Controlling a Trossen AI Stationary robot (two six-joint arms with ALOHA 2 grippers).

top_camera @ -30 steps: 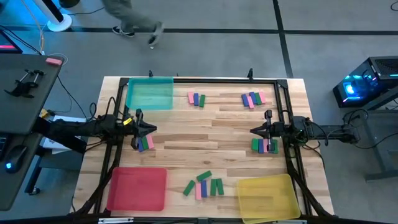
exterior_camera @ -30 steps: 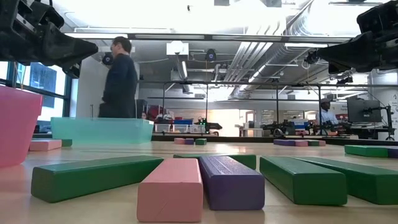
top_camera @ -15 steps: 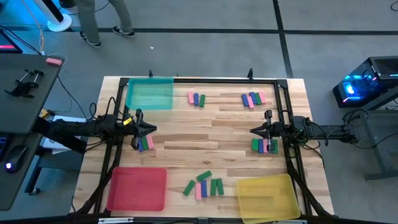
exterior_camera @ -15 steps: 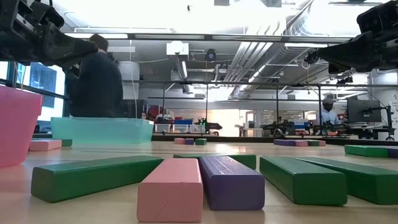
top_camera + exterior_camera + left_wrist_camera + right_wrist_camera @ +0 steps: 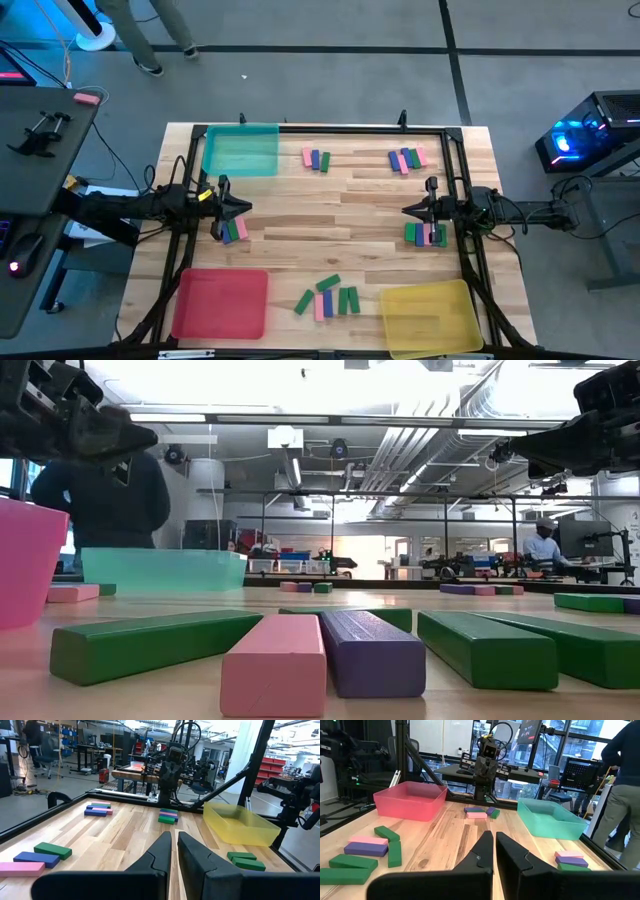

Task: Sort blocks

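High view: flat rectangular blocks (image 5: 327,296) lie on pale planked table (image 5: 350,210).

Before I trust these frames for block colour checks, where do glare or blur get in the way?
Low view: ceiling lights blow out to white, and the nearest pink block looks soft. High view: evenly lit, with a blue glow from the computer case. Right wrist view: bright windows leave the person dark.

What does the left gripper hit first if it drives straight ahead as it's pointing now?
Probably nothing on the table: the left gripper, shut and raised, points across bare wood toward the right gripper. The other arm is the first thing in line; depth is uncertain.
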